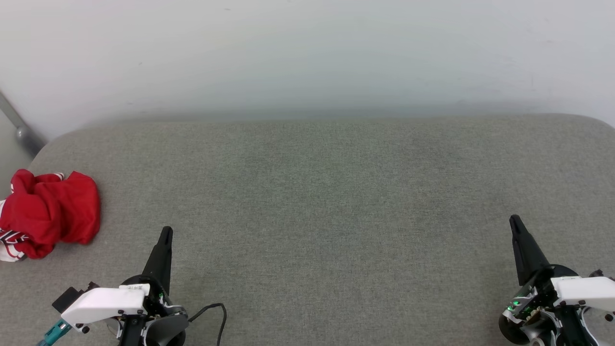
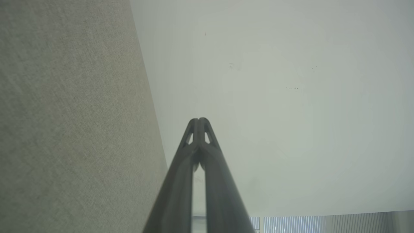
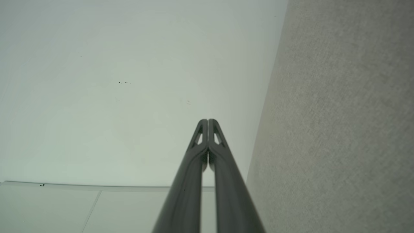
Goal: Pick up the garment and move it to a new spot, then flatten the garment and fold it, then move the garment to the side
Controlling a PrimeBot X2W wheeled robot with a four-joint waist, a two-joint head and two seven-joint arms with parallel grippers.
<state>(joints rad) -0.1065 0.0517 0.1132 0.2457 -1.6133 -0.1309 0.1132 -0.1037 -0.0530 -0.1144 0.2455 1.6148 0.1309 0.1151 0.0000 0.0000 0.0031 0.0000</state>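
The garment (image 1: 50, 211) lies bunched in a loose heap at the far left edge of the grey fabric surface (image 1: 326, 202), near its rounded back corner. It is mostly plain red jersey cloth, with red-white striped trim and a scrap of white sleeve at its lower left. Any print is folded out of sight. Behind it, a grey metal bar (image 1: 19, 127) slants down the pale wall (image 1: 307, 53).

Right of the heap and nearer the robot, well apart from the cloth, the left gripper (image 1: 166, 233) hovers well above the surface. The left wrist view shows what the head view leaves unclear: this gripper (image 2: 199, 120) has its fingertips pressed together with nothing between them, with the surface (image 2: 64, 129) on one side and the wall (image 2: 291, 97) on the other. A small label on the white wrist housing (image 1: 103, 302) is too small to read, and a black cable (image 1: 216, 312) loops beside it.

At the far right, the right gripper (image 1: 515, 221) is likewise closed and empty, its tips meeting in the right wrist view (image 3: 208, 120).
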